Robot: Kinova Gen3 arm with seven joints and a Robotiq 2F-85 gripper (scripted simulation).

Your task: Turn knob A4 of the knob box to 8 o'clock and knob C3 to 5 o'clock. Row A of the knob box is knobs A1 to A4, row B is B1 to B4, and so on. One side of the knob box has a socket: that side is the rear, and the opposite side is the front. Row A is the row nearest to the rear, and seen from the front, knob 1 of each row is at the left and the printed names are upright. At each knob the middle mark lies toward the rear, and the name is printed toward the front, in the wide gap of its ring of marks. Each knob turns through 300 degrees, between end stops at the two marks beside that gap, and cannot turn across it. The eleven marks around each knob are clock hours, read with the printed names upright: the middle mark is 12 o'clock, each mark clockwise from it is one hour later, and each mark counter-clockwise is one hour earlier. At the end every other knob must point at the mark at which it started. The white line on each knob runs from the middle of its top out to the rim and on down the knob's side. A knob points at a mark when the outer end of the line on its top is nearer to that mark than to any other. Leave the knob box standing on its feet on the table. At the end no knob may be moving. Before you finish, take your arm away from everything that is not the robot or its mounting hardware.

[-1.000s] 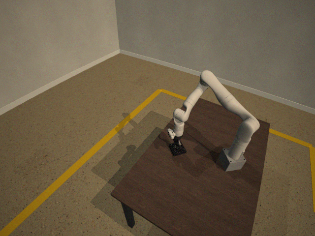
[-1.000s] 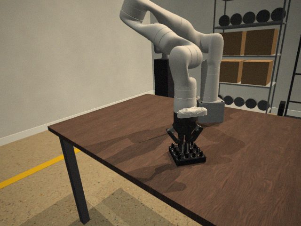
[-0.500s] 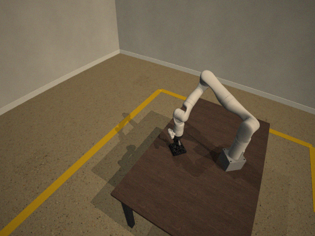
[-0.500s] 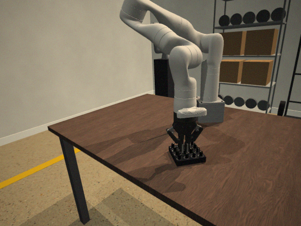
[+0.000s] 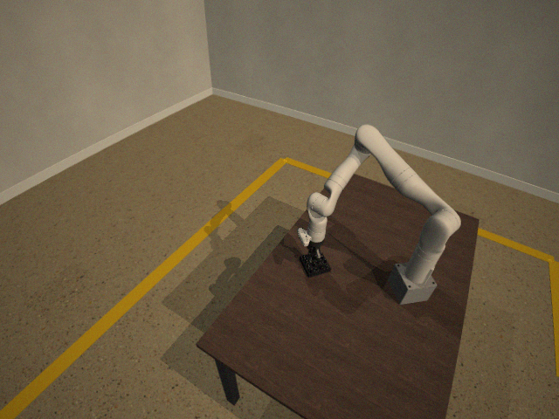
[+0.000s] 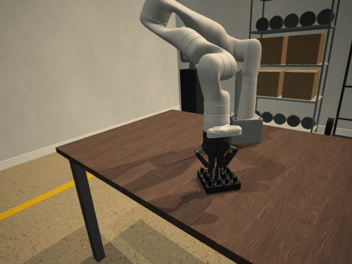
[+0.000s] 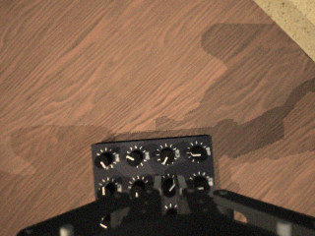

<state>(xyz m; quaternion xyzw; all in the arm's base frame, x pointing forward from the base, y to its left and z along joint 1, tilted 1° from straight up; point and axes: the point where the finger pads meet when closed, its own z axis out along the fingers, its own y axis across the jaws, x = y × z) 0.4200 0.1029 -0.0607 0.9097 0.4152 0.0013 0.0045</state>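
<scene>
"Where did we see the arm (image 5: 402, 175) (image 6: 212, 71)?"

"We saw it rise from its gray base (image 5: 406, 295) (image 6: 247, 132), bend up high, and reach down over the knob box (image 5: 321, 271) (image 6: 224, 188) (image 7: 154, 169). Its last part stood nearly straight up and down."

"And which way did the jaws (image 5: 315, 257) (image 6: 216, 176) point?"

"We saw them point down at the box. Their two tips were close together, low among the black knobs."

"Did they hold a knob?"

"We saw one knob (image 7: 170, 187) between the tips in the wrist view, in the second row from the box's far edge there. The white line on it slanted up and to the right. We could not tell if the jaws pinched it."

"Where was the box?"

"We found it flat on the brown tabletop (image 5: 315, 338) (image 6: 284, 184) (image 7: 74, 74), near one edge and well apart from the gray base."

"Could we read the names by the knobs?"

"No, they were too small and blurry for us. The dark jaws hid some knobs too."

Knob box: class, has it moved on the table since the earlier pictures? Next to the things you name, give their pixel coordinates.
No; in the exterior view the knob box (image 5: 316, 264) (image 6: 223, 188) (image 7: 153, 170) keeps its place relative to the table's near edge (image 6: 147, 205).
</scene>
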